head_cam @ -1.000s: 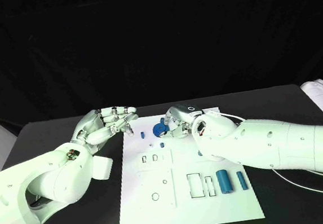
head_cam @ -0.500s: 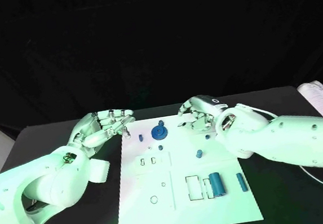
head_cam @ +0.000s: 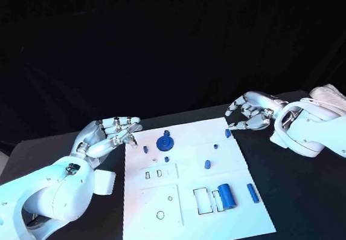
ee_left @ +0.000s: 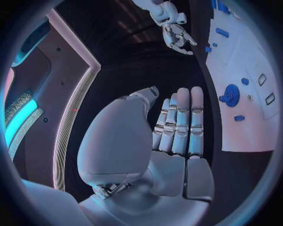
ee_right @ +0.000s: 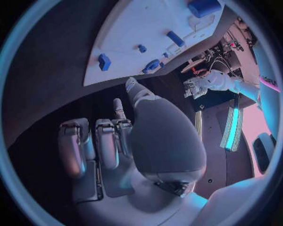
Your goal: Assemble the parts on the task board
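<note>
The white task board lies in the middle of the black table. A round blue part stands near its far edge, with several small blue parts around it, one at the far right edge. Two blue cylinders lie near the front right. My left hand hovers at the board's far left corner, fingers straight and together, holding nothing. My right hand hangs just off the far right corner, fingers arched and apart, empty. The board and the round part also appear in the left wrist view.
Cutout slots and a small ring hole mark the board's near half. Black tabletop lies on both sides of the board. A white padded object sits at the table's far right edge.
My right hand has let go of the round blue part and moved right, off the board's far right corner. The part stays standing on the board. My left hand has barely moved.
</note>
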